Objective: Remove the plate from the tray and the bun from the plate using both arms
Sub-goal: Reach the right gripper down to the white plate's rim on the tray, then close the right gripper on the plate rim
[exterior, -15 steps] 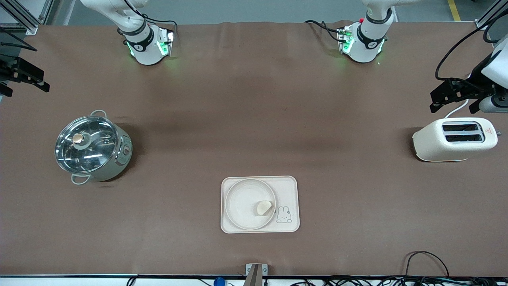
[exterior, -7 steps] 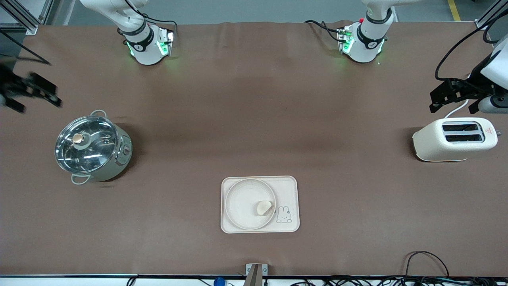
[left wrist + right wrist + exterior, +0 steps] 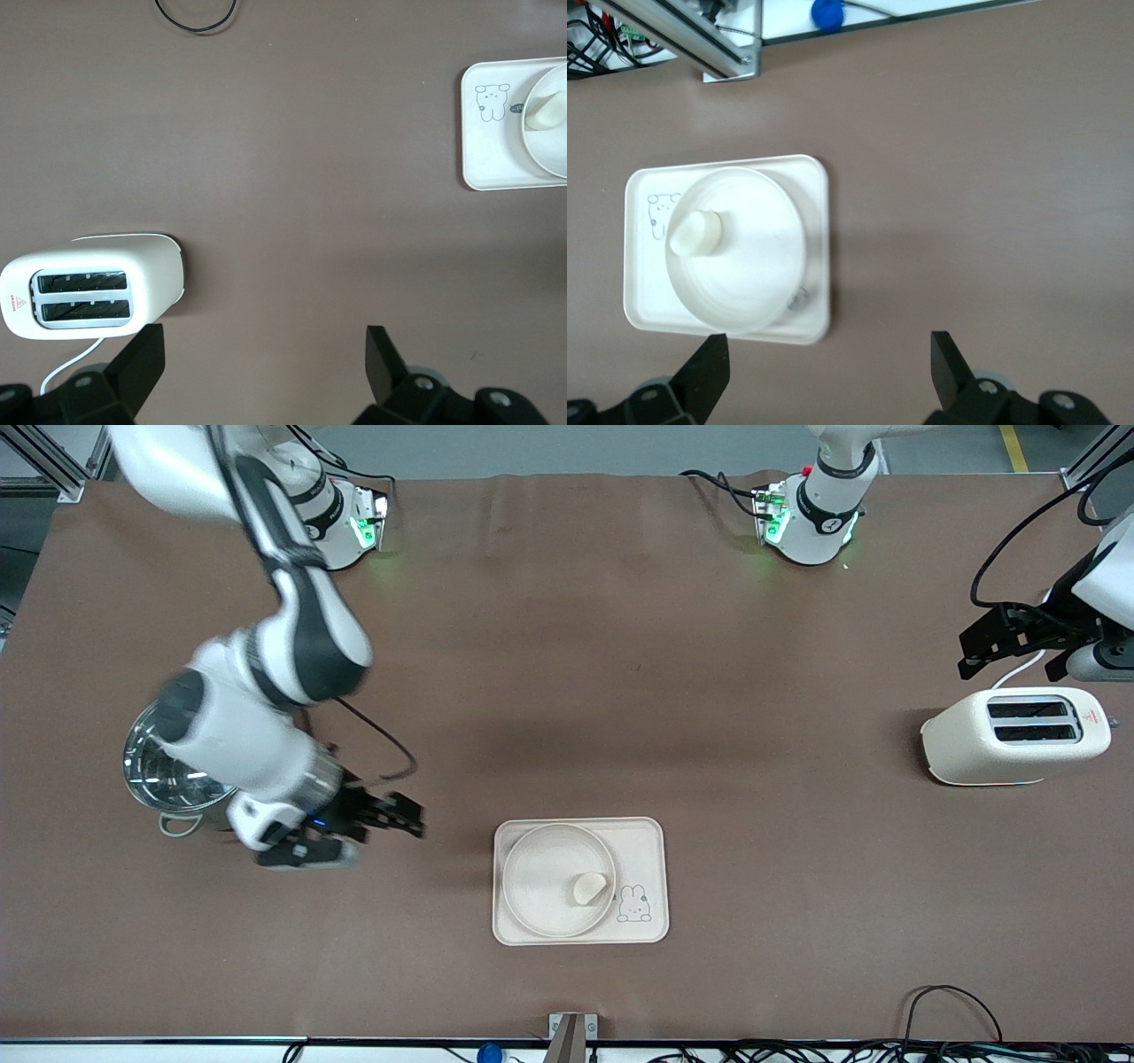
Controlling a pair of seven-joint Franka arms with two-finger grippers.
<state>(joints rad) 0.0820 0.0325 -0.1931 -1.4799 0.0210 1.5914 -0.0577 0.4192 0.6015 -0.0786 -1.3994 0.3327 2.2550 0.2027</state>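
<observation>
While on plate, bun.

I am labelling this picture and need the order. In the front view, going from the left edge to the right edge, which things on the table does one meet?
Steel pot with a glass lid → black right gripper → rectangular cream tray carrying the round cream plate and small pale bun → cream two-slot toaster → black left gripper.

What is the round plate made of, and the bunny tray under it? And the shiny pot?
The plate looks like matte cream plastic or ceramic; its dull, even surface shows no shine, so I cannot tell which. The tray has the same dull cream look, probably the same stuff. The pot, half hidden by the right arm, looks like metal: its rim gleams silver.
</observation>
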